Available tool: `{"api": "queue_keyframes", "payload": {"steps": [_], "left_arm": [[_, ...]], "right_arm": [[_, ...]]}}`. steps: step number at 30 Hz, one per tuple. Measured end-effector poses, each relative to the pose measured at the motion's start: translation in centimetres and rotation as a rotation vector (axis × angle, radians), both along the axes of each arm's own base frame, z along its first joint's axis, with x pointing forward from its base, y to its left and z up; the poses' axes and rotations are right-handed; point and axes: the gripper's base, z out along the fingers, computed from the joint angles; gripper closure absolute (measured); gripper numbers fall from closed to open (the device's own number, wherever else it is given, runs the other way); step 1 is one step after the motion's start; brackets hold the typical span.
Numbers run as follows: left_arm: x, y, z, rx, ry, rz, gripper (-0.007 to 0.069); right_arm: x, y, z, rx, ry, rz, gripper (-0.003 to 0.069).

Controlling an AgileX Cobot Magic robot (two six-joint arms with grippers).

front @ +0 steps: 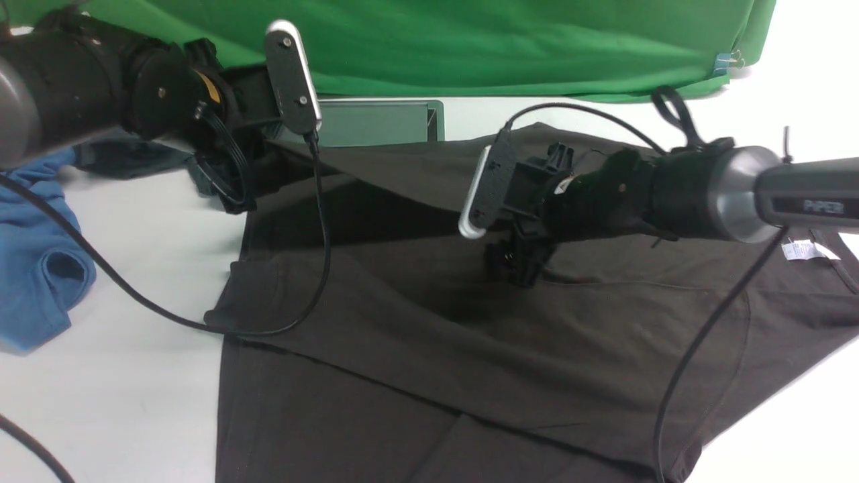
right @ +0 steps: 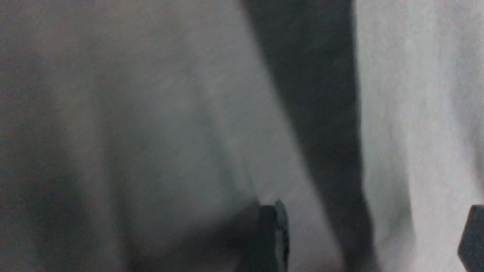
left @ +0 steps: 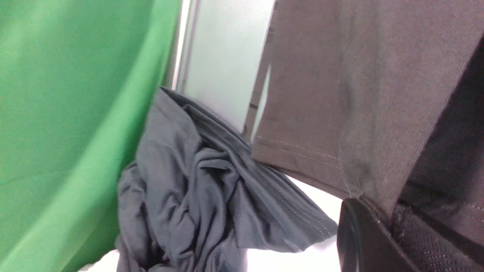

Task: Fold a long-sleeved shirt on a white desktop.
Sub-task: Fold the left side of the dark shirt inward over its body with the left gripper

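Note:
The long-sleeved shirt point(front: 470, 349) lies spread, dark brownish-black, across most of the white desktop point(front: 121, 376), its small white label point(front: 802, 250) at the right. My left gripper point(front: 229, 193) is at the shirt's far left corner, lifted a little. In the left wrist view the left gripper point(left: 389, 221) is shut on the shirt point(left: 340, 94) near a stitched hem. My right gripper point(front: 520, 263) hovers low over the shirt's middle. In the right wrist view the right gripper point(right: 372, 241) is open over blurred shirt fabric point(right: 151, 113), nothing between its fingers point(right: 273, 236).
A bright blue shirt point(front: 33, 268) lies at the left edge. A crumpled slate-grey garment point(left: 189, 196) sits behind the left gripper, by the green backdrop point(front: 470, 40). A grey tray point(front: 376, 122) stands at the back. Black cables point(front: 322, 221) trail over the shirt.

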Motion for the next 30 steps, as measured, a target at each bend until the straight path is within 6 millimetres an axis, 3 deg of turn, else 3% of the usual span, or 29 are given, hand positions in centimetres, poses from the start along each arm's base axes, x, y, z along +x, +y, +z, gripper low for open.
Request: {"api": "queue_keyframes", "payload": {"steps": [12,16,26,30], "left_arm": [[-0.5,0.1,1.1,-0.021,-0.02,0.012,0.0589],[-0.5,0.1,1.2,-0.022,-0.021,0.013,0.0589],[-0.7,0.1,1.1,-0.019,0.0,0.017,0.0589],[-0.7,0.1,1.0,-0.015,0.012,0.019,0.0589]], "right_arm": [[1.9,-0.8,-1.0,0.006,-0.099,-0.074,0.0073],[2.4,-1.4,-1.2,0.006,-0.118,-0.097,0.0114],[2.8,-2.7,-0.7,0.006,-0.103,-0.118,0.0529],[3.0,-3.8,0.2,0.012,-0.097,-0.132,0.06]]}}
